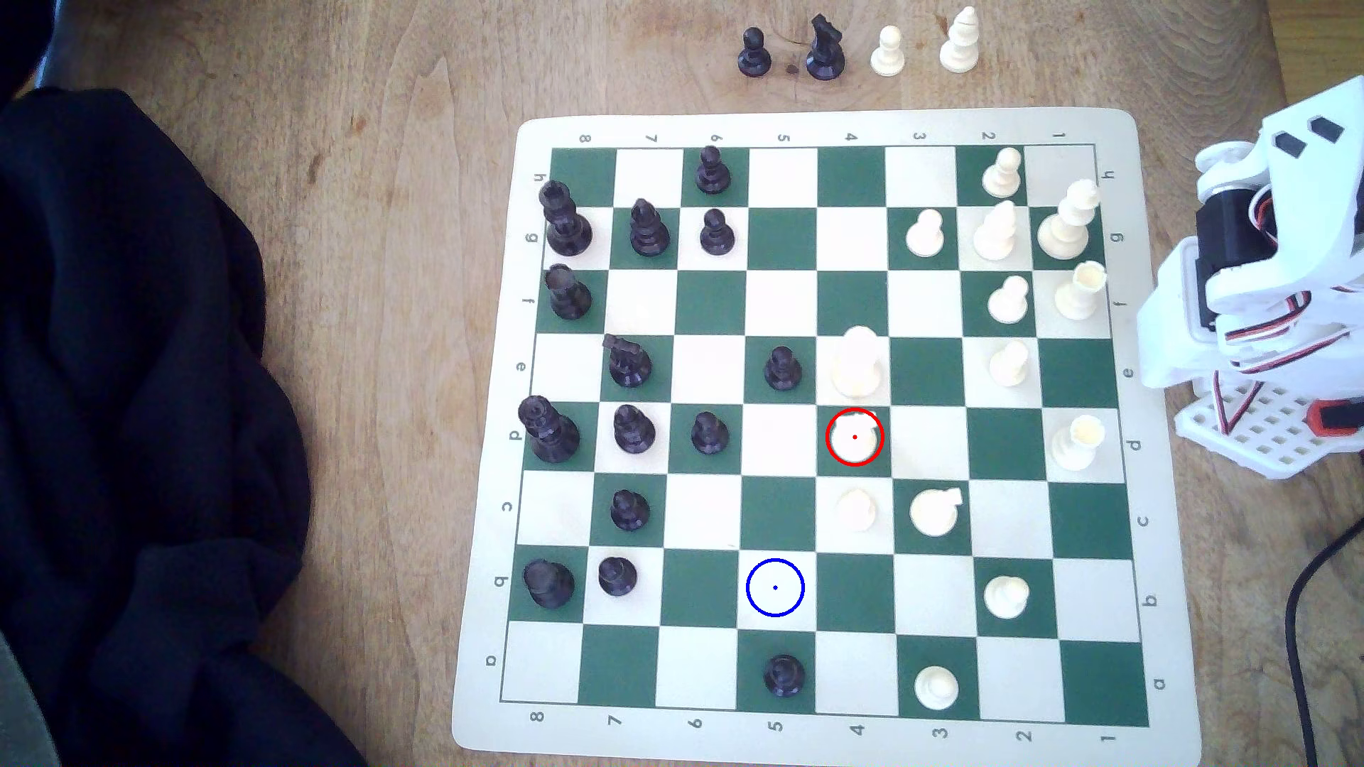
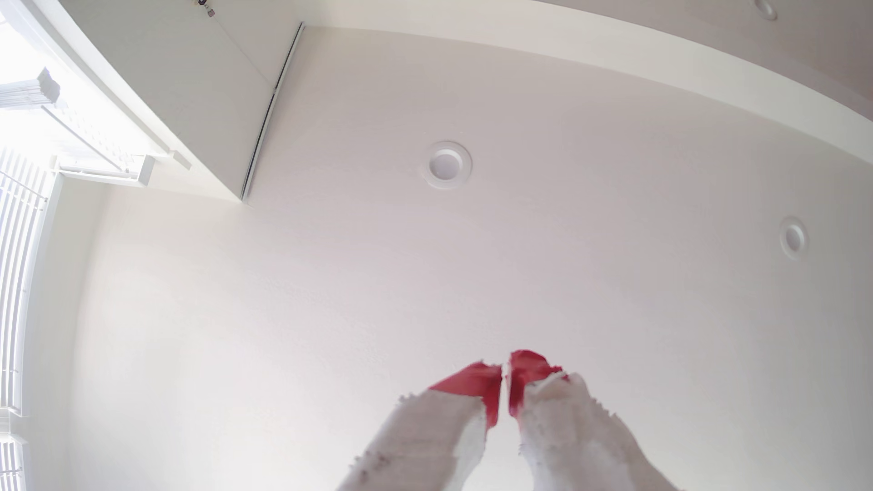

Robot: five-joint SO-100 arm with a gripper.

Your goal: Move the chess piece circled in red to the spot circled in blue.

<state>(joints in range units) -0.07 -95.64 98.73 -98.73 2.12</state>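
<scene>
The cream-white knight circled in red stands on a green square near the middle of the chessboard. The spot circled in blue is a bare cream square two rows nearer the board's lower edge and one column toward the exterior view's left. The white arm is folded up off the board at the exterior view's right edge, far from both. In the wrist view my gripper points up at the ceiling, its red-tipped fingers closed together with nothing between them.
A tall cream piece stands just behind the knight, a cream pawn just in front and another cream knight beside that. Black pieces fill the board's left columns. Several captured pieces stand beyond the board. A dark cloth covers the left.
</scene>
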